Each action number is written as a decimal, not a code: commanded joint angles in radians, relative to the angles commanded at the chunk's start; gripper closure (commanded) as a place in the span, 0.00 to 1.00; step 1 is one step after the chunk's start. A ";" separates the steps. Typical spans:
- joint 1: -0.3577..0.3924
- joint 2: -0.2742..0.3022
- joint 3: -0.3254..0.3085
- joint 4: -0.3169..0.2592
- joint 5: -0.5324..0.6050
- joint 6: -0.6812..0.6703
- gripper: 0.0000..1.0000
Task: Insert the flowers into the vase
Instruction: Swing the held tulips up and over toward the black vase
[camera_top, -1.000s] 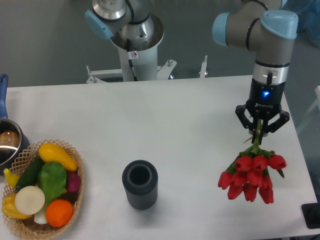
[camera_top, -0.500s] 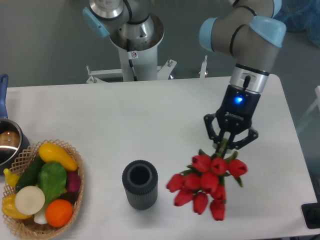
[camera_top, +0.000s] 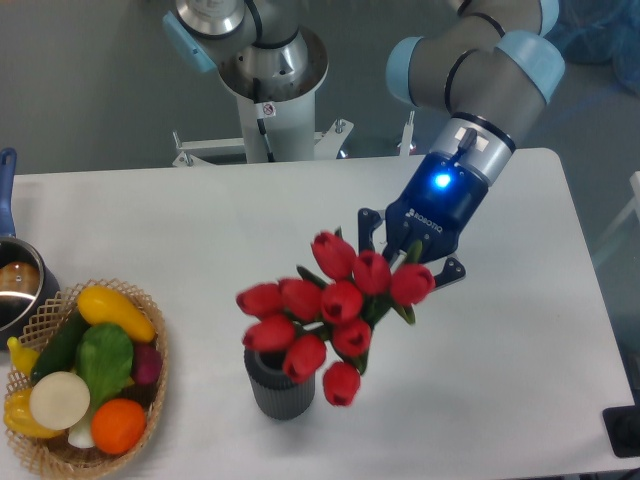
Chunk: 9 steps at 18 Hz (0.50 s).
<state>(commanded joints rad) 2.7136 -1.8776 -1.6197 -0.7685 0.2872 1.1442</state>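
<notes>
One arm is reaching in from the upper right of the frame, its end effector (camera_top: 408, 256) sitting right of centre with a blue light glowing on the wrist; the fingers are clamped on the green stems of the flowers (camera_top: 325, 308); the bunch is being held tilted, stems running up and right into the end effector, red buds fanning down and left; the buds are appearing slightly blurred.

Flowers position: centre of the frame, above the surface (camera_top: 200, 230), the lower buds overlapping the mouth of the vase (camera_top: 276, 392) in this view; whether any part is touching the rim cannot be told, since the blooms are hiding the opening.

Vase position: lower centre, standing upright on the surface, dark grey with ribbed sides; only its lower body is showing beneath the buds.

Other items: a wicker basket (camera_top: 152, 400) at lower left is holding mixed vegetables, yellow, green, white and orange pieces among them; a steel pot (camera_top: 18, 290) with a blue handle is sitting at the left edge, touching or just beside the basket; a second arm base (camera_top: 270, 90) is standing behind the surface at upper centre.
</notes>
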 joint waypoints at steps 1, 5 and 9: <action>-0.002 0.000 -0.021 0.000 -0.035 0.023 0.85; -0.009 -0.012 -0.038 0.000 -0.178 0.094 0.85; -0.014 -0.024 -0.071 0.000 -0.270 0.149 0.85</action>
<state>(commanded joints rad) 2.6998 -1.9021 -1.6904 -0.7685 0.0173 1.2930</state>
